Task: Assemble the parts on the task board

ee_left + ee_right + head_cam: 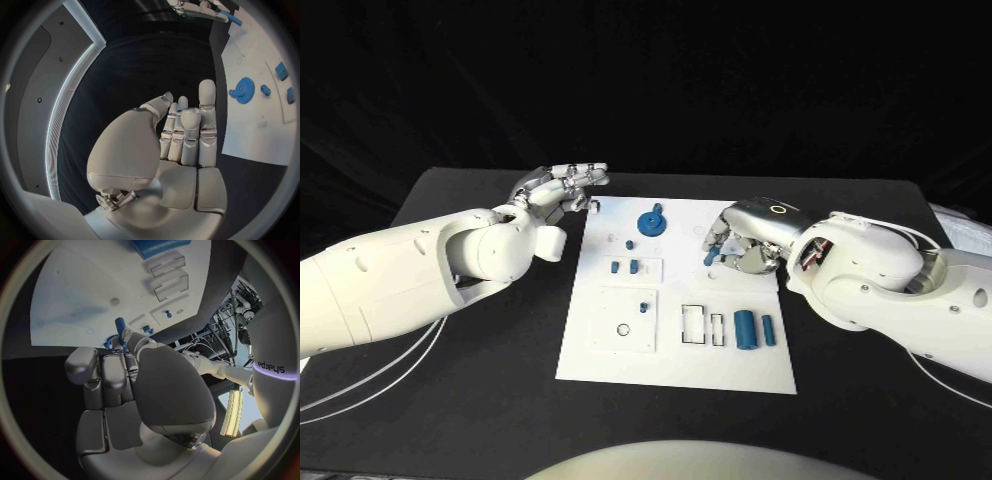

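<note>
Head view: the white board (678, 360) lies flat in the middle of the black counter (473, 400), and everything else can be placed from it. Near its far edge sits a blue gear (653, 221). Toward the left side of the board, two small blue blocks (625, 267) rest in a raised square panel. Close to the near right corner, two blue cylinders (754, 329) lie side by side, just beside a pair of empty rectangular slots.

Over the board's right edge, level with the gear, the right hand (738, 240) hangs with its fingers curled down, pinching a small blue peg (713, 256) at its fingertips; the right wrist view shows that same peg (120, 325) poking out past the fingers (112, 367), above the board.

Off the far left corner of the board, over bare counter, the left hand (560, 190) is raised with fingers apart and nothing in it.
</note>
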Robot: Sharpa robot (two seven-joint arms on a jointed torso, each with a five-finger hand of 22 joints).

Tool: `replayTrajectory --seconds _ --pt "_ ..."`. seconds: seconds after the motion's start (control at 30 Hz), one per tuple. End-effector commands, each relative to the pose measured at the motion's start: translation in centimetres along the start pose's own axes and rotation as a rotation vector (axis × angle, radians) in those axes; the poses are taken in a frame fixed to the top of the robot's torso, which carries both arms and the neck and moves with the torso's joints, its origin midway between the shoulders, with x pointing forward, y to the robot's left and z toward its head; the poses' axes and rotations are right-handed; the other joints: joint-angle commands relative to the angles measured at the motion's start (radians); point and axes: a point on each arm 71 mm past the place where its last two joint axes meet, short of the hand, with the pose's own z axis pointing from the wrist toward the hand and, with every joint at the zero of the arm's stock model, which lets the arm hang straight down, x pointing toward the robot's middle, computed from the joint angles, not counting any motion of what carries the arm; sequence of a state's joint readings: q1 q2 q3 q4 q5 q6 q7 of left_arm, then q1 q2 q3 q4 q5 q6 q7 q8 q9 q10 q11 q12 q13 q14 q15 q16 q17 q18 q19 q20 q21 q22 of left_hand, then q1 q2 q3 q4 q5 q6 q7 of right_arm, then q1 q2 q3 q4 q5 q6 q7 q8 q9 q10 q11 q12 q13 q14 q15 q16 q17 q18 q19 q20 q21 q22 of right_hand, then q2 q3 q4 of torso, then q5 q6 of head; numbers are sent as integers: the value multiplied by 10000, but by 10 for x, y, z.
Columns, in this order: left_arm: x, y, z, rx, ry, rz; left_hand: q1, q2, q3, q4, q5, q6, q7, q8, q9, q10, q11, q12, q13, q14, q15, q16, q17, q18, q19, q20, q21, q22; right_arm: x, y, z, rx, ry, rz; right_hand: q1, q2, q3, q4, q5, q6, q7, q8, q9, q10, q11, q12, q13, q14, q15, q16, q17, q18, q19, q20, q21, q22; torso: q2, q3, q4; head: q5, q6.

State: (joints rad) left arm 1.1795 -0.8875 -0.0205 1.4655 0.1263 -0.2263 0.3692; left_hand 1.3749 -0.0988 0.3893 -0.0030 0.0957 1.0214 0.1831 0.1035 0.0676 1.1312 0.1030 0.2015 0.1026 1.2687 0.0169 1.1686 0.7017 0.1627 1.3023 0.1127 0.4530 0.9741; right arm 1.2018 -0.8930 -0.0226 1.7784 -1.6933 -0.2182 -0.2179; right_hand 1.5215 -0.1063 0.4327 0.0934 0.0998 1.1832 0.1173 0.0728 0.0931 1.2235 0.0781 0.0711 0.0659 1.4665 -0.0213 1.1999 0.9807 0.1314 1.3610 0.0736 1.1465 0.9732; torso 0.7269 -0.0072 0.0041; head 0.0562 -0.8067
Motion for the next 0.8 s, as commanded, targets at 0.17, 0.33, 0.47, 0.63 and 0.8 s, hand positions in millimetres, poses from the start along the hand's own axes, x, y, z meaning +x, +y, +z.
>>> replayTrajectory --seconds 0.17,0.33,0.47,0.63,0.8 --pt "4 0 1 42 246 -49 18 -20 -14 -49 44 -62 -3 12 -11 -53 15 35 -5 -78 14 18 -14 170 -64 4 -34 -13 -6 30 3 -917 -532 625 -205 0 250 -146 93 17 98 -58 -2 299 -181 -57 -1 192 -47 85 41 -116 11 35 65 41 15 0 -5 87 -21" --pt "5 0 1 41 294 -66 32 -13 -5 -63 47 -67 -4 13 -10 -62 14 44 -5 -82 13 19 -24 172 -64 5 -36 -14 3 64 11 -1873 -391 985 -275 -22 352 -216 130 5 116 -65 -1 287 -168 -67 -3 190 -40 95 46 -115 4 37 74 46 13 -3 8 135 -49" --pt "6 0 2 35 318 -74 32 -13 -5 -63 47 -67 -4 13 -10 -62 14 44 -5 -82 13 19 -24 172 -64 5 -36 -14 13 87 18 -2500 -230 1177 -298 -30 383 -239 140 -3 121 -69 -2 278 -163 -71 -5 188 -37 93 39 -113 -3 39 67 34 12 -9 14 189 -49" --pt "8 1 2 -16 374 -94 32 -13 -5 -63 47 -67 -4 13 -10 -62 14 44 -5 -82 13 19 -24 172 -64 5 -36 -14 25 103 28 -2889 175 1485 -363 -29 472 -298 191 -20 135 -72 -1 265 -153 -73 -5 186 -29 100 41 -112 -12 42 74 39 19 -27 20 268 -79" --pt "8 1 2 -32 407 -105 32 -13 -5 -63 47 -67 -4 13 -10 -62 14 44 -5 -82 13 19 -24 172 -64 5 -36 -14 38 111 32 -3063 607 1643 -419 -38 534 -351 247 -28 142 -71 1 261 -147 -71 -3 185 -24 107 43 -110 -20 45 78 39 20 -18 -9 361 -96"
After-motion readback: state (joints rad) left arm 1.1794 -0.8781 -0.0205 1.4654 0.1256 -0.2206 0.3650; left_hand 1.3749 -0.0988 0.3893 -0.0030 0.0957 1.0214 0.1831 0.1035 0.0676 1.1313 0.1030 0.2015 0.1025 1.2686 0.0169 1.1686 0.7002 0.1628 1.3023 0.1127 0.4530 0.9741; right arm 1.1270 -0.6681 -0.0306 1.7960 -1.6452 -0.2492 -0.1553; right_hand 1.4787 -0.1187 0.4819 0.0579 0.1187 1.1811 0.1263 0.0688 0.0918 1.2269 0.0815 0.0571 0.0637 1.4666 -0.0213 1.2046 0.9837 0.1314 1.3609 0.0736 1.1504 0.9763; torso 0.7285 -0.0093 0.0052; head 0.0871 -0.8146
